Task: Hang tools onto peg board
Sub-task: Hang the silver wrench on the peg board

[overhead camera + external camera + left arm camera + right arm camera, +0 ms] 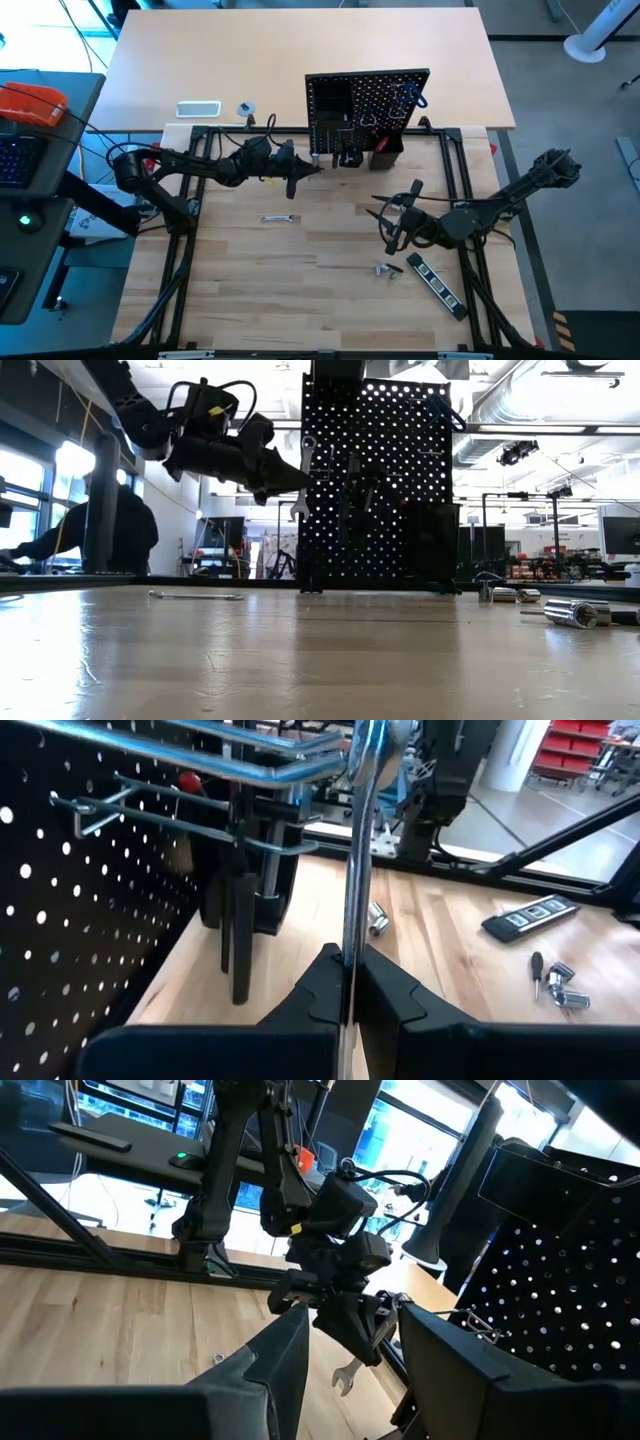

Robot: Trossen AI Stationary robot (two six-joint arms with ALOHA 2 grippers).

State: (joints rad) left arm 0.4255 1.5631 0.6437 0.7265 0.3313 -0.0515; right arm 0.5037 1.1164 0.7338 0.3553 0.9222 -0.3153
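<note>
The peg board (370, 100) (390, 480) stands upright at the table's far side, with metal hooks (150, 815) and hung tools on its front. My left gripper (312, 168) (292, 480) is at the board's left part, shut on a silver wrench (305, 475) (352, 870). The wrench's upper end (372, 745) is beside the hook tips; whether it touches them I cannot tell. My right gripper (390, 222) (350, 1380) hovers open over the table's right middle with nothing between its fingers. My left gripper pinches the wrench's shaft (348, 955) about midway between its two fingers. The fingers come level from the table's left and lie across the shaft. The wrench stands upright, lifted clear of the table, its open lower end (297, 510) hanging below the fingers.
A second wrench (278, 218) (195, 596) lies on the table left of centre. A black striped bar (437, 278) and small silver sockets (388, 269) (570, 612) lie at the near right. A white rectangle (198, 109) and a tape roll (246, 109) lie behind the frame.
</note>
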